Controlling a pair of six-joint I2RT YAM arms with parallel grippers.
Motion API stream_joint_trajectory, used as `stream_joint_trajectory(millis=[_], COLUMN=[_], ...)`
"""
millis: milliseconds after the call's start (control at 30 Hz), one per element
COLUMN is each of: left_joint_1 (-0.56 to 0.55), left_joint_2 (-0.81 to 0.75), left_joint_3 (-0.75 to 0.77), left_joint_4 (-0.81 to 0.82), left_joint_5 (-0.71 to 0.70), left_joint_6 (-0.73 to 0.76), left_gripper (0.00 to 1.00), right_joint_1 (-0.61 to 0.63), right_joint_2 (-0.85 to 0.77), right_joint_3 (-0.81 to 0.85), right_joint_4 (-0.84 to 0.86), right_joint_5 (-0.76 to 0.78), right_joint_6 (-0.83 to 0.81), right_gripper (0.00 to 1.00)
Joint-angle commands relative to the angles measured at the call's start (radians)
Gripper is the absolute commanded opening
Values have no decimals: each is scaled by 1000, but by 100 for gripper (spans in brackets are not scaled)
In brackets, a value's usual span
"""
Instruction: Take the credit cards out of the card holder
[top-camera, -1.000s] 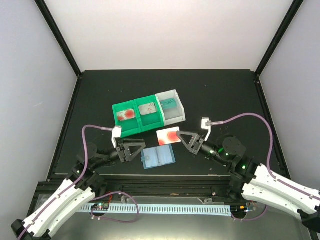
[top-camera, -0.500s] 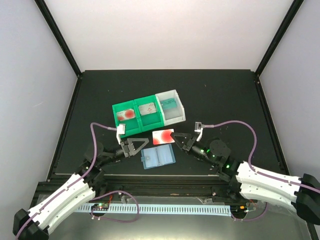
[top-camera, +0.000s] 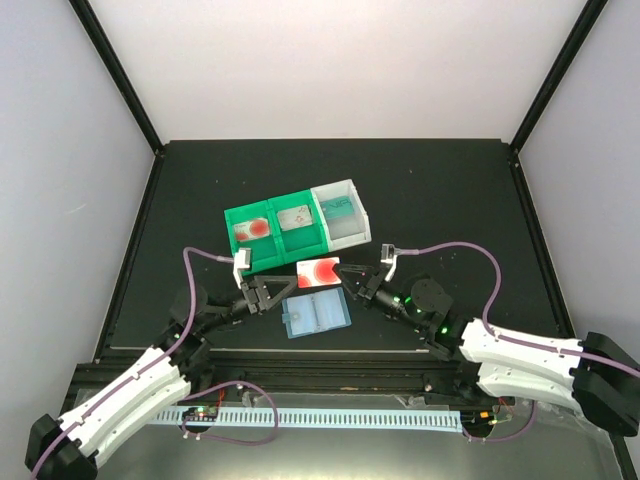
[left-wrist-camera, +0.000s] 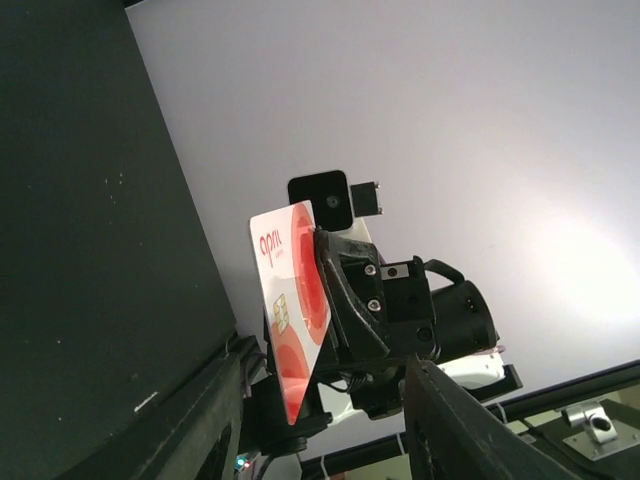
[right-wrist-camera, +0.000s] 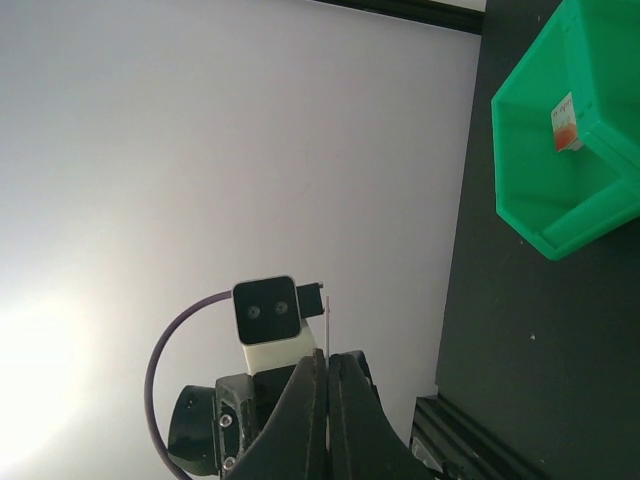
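Observation:
The light-blue card holder lies flat on the black table near the front edge. My right gripper is shut on a whitish credit card with red marks and holds it above the table, just behind the holder. In the right wrist view the card is edge-on between the shut fingers. My left gripper is open and empty, facing that card from the left. In the left wrist view the card shows between my open fingers. A teal card lies in the white bin.
Two joined green bins, each with a card inside, stand behind the grippers; one also shows in the right wrist view. A white bin adjoins them on the right. Black frame rails run along the table edges.
My right gripper has carried the red-marked card leftward, toward the left gripper. The left gripper has moved forward and to the right, closing the gap to the card. The holder has not moved.

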Motion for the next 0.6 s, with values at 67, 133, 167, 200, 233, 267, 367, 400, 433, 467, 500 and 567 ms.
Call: stream_joint_trajectory(millis=[67,133,167,200,233,267,367,400,433,467,500,567], left_joint_1=[-6,-7,-7,-8,-7,-6,-6,-5,-5,-5,-5,-6], left_joint_2=[38,47,49,47,40,34,6,-4,-15,-27,-38,-63], left_joint_3=[-22,-21,-22,-23,-23,-22,-23,-20,-16,-12,-7,6], left_joint_4=[113,119,118,114,103,93,53,37,18,-4,-29,-88], left_joint_5=[0,10,12,13,13,11,1,-5,-11,-20,-31,-52], left_joint_6=[-83,-82,-80,-78,-75,-69,-54,-46,-37,-25,-13,22], left_gripper=[31,20,14,9,5,2,2,1,2,2,2,1], right_joint_1=[7,8,8,9,8,8,8,9,9,9,9,8], right_joint_2=[43,54,58,60,61,58,46,38,27,15,4,-16], right_joint_3=[32,34,33,30,24,19,3,-1,-4,-5,-4,2], right_joint_4=[90,90,91,93,93,90,84,75,60,42,15,-37], right_joint_5=[7,4,4,3,2,1,4,7,11,18,24,30], right_joint_6=[14,16,19,19,20,24,27,26,20,16,6,-22], right_gripper=[1,1,1,1,1,2,7,10,13,17,22,33])
